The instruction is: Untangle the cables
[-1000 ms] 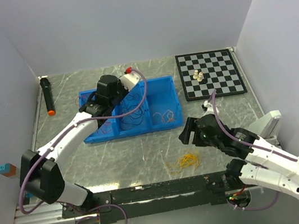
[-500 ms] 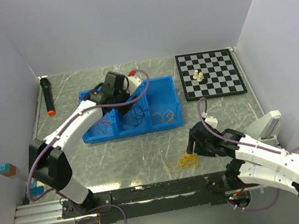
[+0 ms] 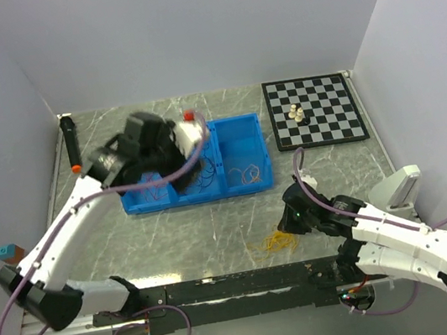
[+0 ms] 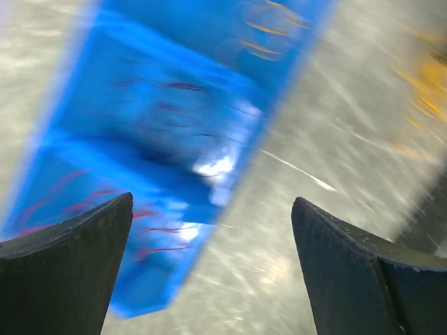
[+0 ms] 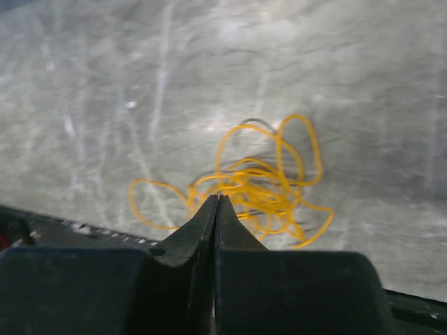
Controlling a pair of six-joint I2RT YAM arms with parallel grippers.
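A loose tangle of yellow cables [image 3: 276,242] [image 5: 269,183] lies on the table near the front edge. My right gripper [image 3: 289,227] [image 5: 218,198] is shut, its tips down in the tangle's near side where strands meet them. More cables lie in a blue bin [image 3: 238,124]: red ones [image 3: 150,187] on the left, dark ones [image 3: 200,177] in the middle, orange ones [image 3: 248,172] on the right. My left gripper [image 3: 170,139] [image 4: 213,234] hangs open over the bin's left end, motion-blurred, with nothing between its fingers [image 4: 70,241].
A chessboard [image 3: 335,120] with a few pieces [image 3: 297,112] lies at the back right. A black marker with an orange tip [image 3: 71,142] lies along the left edge. A white block [image 3: 400,184] sits at the right edge, and small coloured blocks [image 3: 6,252] sit outside the left wall.
My left gripper opened and swung up and toward the front over the bin. My right gripper came down and forward onto the yellow tangle and shut there.
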